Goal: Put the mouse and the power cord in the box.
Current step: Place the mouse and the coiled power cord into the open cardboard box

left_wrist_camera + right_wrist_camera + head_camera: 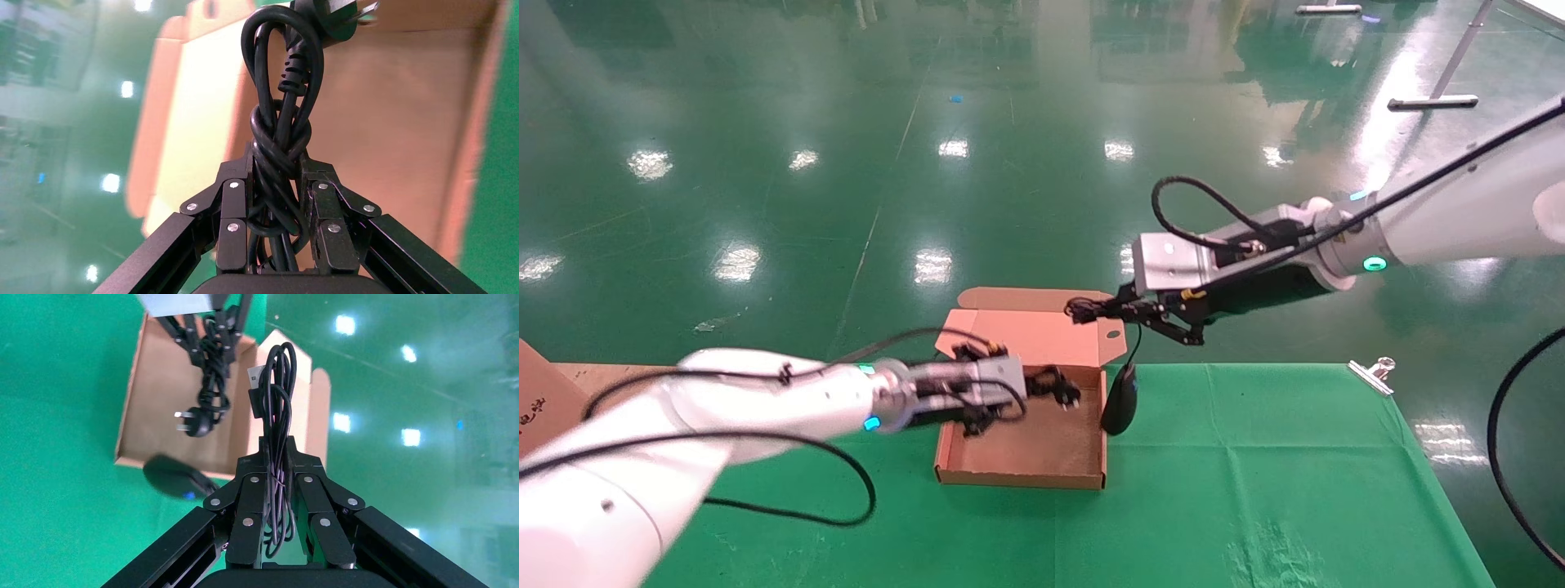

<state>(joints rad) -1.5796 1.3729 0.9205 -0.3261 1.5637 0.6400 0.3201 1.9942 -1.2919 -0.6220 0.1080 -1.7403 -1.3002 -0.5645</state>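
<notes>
The table (1254,490), draped in green cloth, carries the box (1021,478) near its far edge, the lid (1042,331) standing open toward 12 o'clock. My left tool (1054,386) reaches in from 9 o'clock over the box's tray, clamped on the power cord (280,141); the knotted bundle's long axis runs out along the tool, plug end leading toward 3 o'clock, above the box floor. My right tool (1083,310) comes from 3 o'clock above the lid, closed on the coiled mouse cable (275,416). The mouse (1120,400) dangles below, long axis near vertical, just outside the box's right wall. A metal clip (1371,374) lies at the table's far right edge
</notes>
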